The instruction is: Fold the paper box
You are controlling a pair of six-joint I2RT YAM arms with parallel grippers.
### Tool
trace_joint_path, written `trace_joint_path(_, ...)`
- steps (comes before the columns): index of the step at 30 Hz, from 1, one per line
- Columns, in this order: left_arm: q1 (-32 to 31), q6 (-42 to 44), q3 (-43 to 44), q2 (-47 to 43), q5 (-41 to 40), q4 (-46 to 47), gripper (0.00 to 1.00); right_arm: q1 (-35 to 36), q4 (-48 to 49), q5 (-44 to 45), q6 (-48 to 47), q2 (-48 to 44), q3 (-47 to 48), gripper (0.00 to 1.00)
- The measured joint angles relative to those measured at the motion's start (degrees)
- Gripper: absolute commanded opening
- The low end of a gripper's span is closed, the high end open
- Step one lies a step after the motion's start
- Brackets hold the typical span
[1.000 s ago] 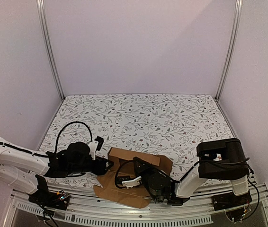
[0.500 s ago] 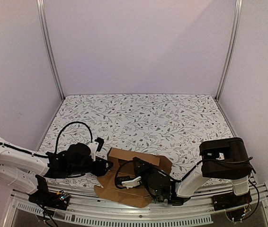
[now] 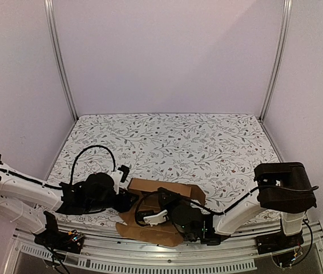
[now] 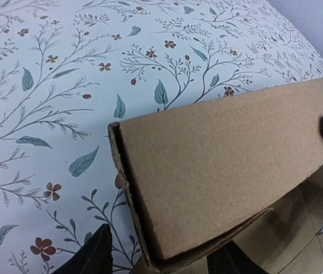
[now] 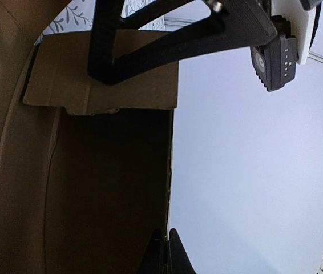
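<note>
Table under white cloth with grey-green leaf print (image 3: 207, 142) spans whole workspace. Plain brown cardboard paper box (image 3: 160, 189), partly folded, lies at table's near edge between both arms; one long panel raised, flat flaps spread toward arm bases. At box's end corner, left gripper (image 4: 161, 260) straddles cardboard, fingers apart. Low over flaps, right gripper (image 5: 162, 250) has fingertips pinched together on panel edge.
</note>
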Motion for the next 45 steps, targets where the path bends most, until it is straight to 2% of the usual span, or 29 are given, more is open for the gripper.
trace_joint_path(17,-0.6,1.9,1.7,3.1,-3.0,2.0,0.54,0.1,-22.0,-0.1,13.1,-6.7,3.3,0.00)
trace_joint_path(20,-0.7,2.2,2.5,3.9,-3.1,3.3,0.49,0.1,-23.6,-0.1,14.4,-6.8,3.7,0.00)
trace_joint_path(26,-1.2,2.5,3.7,6.9,-4.3,4.9,0.29,0.1,-28.6,0.8,18.6,-6.8,5.6,0.00)
trace_joint_path(36,-1.6,2.5,5.0,9.6,-7.6,4.7,0.02,0.5,-35.7,3.0,25.8,-7.0,7.5,0.00)
trace_joint_path(43,-1.8,2.4,5.2,9.6,-8.8,4.3,0.00,0.5,-43.5,3.6,32.3,-7.9,11.2,0.00)
trace_joint_path(45,-1.8,2.8,5.5,9.6,-9.0,4.0,0.00,0.5,-46.1,3.5,34.3,-7.9,12.2,0.05)
